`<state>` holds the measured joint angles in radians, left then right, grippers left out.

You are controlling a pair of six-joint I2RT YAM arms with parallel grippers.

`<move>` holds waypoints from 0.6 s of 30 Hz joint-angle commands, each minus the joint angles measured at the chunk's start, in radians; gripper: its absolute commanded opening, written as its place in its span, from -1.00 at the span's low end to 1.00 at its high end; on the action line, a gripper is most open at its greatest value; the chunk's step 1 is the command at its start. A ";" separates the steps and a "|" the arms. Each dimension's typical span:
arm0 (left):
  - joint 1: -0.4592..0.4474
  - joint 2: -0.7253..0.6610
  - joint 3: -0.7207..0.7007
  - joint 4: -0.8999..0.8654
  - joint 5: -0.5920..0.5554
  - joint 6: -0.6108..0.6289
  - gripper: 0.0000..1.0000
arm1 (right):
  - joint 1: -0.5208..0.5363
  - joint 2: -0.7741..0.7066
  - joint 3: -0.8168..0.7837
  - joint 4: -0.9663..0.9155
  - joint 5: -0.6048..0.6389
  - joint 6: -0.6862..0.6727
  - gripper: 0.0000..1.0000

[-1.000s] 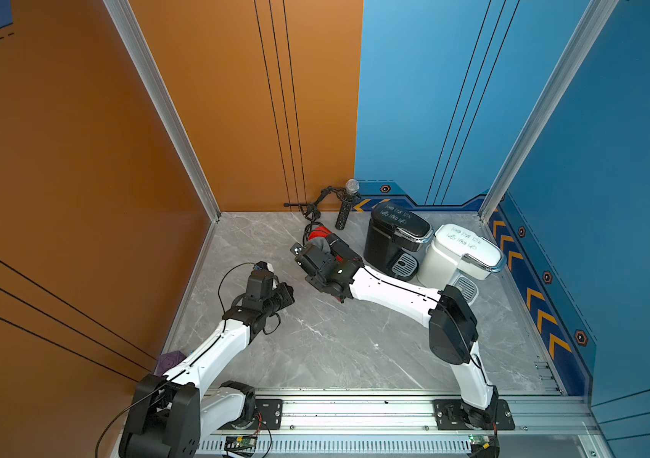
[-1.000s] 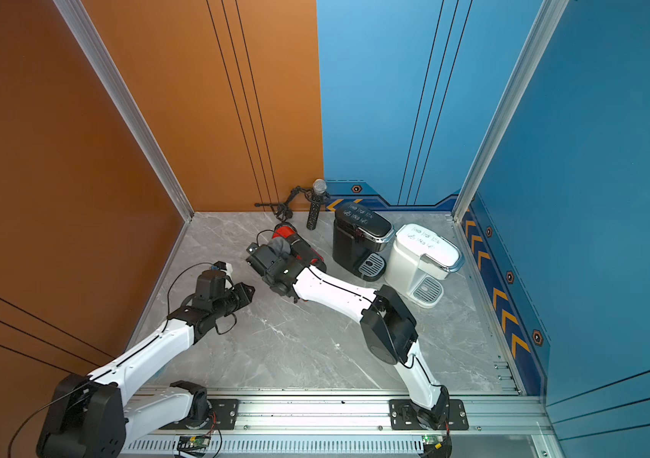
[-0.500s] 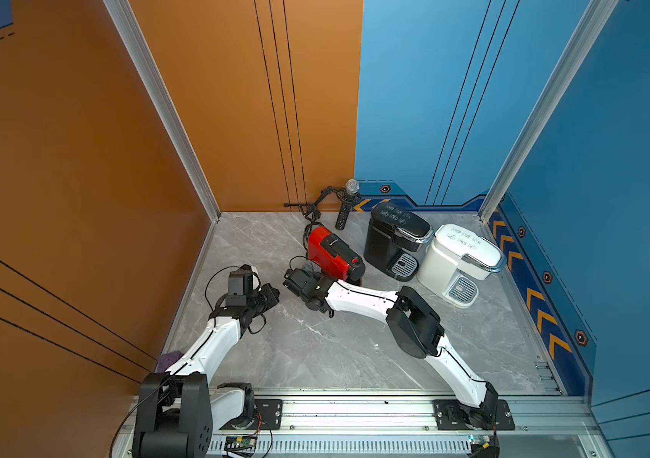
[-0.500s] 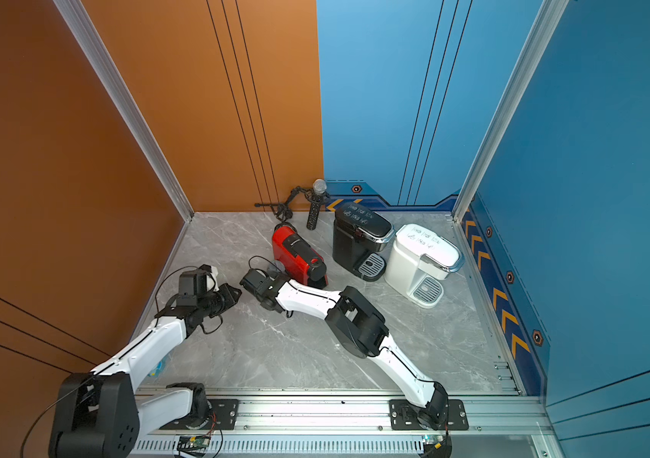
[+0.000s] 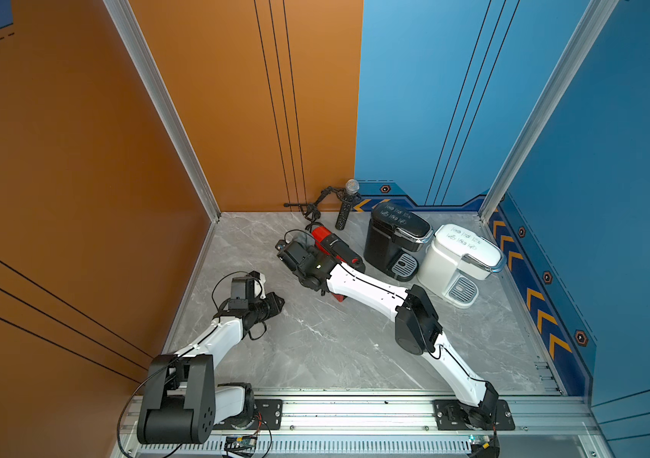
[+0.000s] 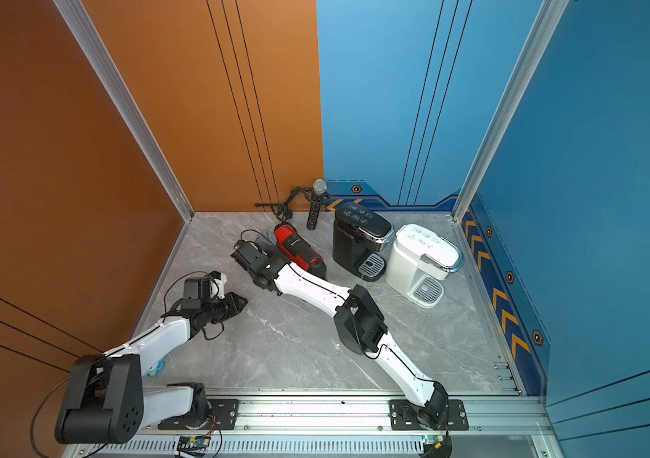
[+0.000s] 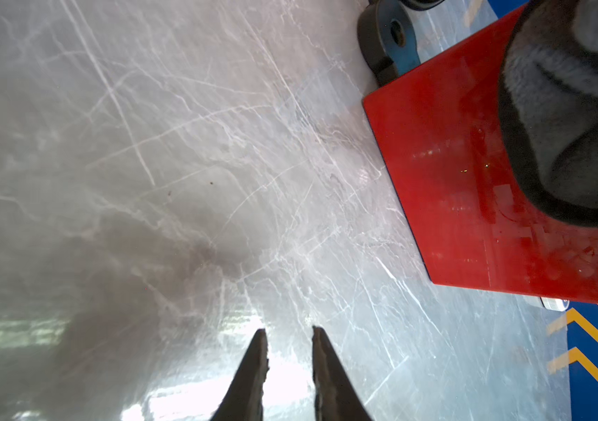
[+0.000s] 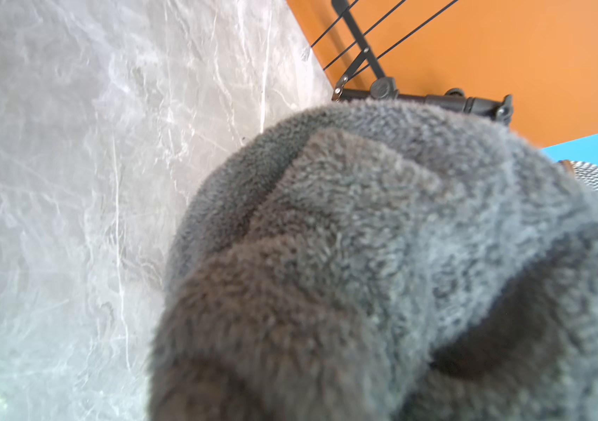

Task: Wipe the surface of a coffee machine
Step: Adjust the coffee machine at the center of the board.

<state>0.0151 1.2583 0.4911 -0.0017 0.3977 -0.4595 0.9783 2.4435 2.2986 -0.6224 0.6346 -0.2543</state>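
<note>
Three coffee machines sit on the grey table (image 5: pixel 335 349) near the back wall. The black machine (image 5: pixel 392 242) & the white machine (image 5: pixel 458 261) stand side by side, lids down. Each has a little grid tray (image 5: pixel 404 265) at the front w/ nothing on it. Can't see what's inside them. Both lids have scribbled writing on top, too small to read.

The red machine (image 5: pixel 335 248) is the one being wiped. It's left of the black one, just in front of the mic (image 5: pixel 345 208) by the wall. It's long & thin, shiny red w/ black on top. In the left wrist view its red side looks flat & glossy w/ faint smudges.

The right gripper (image 5: pixel 293 248) is at the red machine's far end, jaws pressed together, pinching the fluffy grey cloth (image 8: pixel 381 255). The cloth is bunched up, touches the red side & hides the fingers.

The left gripper (image 7: pixel 288 328) hangs low over bare table, near the red machine but not touching. Its jaws are a tiny bit spread, nothing between them.
</note>
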 commanded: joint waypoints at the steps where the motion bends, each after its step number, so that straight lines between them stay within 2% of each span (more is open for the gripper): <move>1: 0.004 -0.030 -0.021 0.041 0.034 0.021 -0.51 | -0.032 0.094 0.011 -0.079 0.065 0.028 -1.00; 8: 0.001 -0.044 -0.049 0.080 0.035 0.003 -0.51 | -0.017 0.163 -0.026 -0.145 0.073 0.091 -1.00; 12: -0.005 -0.037 -0.045 0.087 0.037 0.001 -0.51 | -0.020 0.138 -0.023 -0.144 0.105 0.100 -1.00; 18: -0.005 -0.040 -0.047 0.087 0.031 0.002 -0.51 | -0.047 0.051 0.065 -0.145 0.130 0.116 -1.00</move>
<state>0.0132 1.2270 0.4576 0.0650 0.4103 -0.4603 0.9985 2.5996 2.3039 -0.7151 0.6407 -0.1757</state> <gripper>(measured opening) 0.243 0.134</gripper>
